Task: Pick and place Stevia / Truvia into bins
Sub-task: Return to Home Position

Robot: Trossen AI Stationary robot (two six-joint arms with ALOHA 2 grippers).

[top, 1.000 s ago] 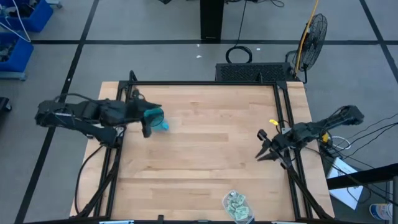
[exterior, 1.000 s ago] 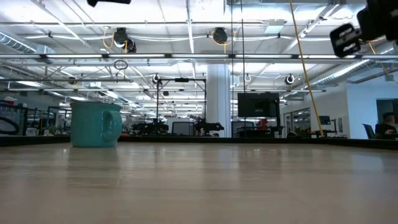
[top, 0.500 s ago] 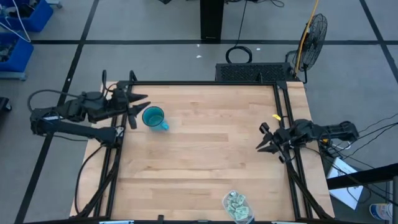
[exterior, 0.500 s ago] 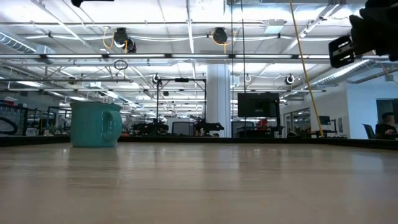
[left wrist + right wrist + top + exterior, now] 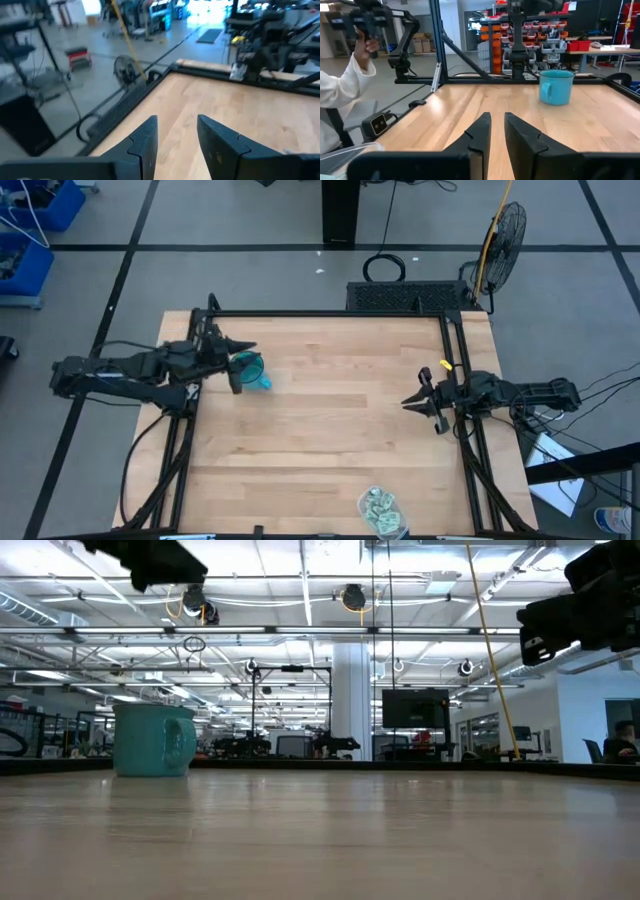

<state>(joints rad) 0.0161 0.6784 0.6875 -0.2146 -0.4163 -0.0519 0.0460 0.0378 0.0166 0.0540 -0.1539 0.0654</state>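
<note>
Sachets [image 5: 378, 505] jumbled, uncountable, in one clear tub [image 5: 363, 502] at five o'clock; one teal mug [image 5: 247, 367] at ten, handle toward four. Left gripper [image 5: 177, 121], right gripper [image 5: 497, 116]: fingers apart.

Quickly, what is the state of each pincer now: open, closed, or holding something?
Left pincer: open, holding nothing.
Right pincer: open by a narrow gap, holding nothing.

1. Bright, even overhead light covers the table [image 5: 330, 430]; faint soft shadows lie beneath both arms.
2. Far ahead of the left gripper [image 5: 175, 132], white glare washes out the room.
3. Ahead of the right gripper [image 5: 497, 120], the table shows a pale sheen.
</note>
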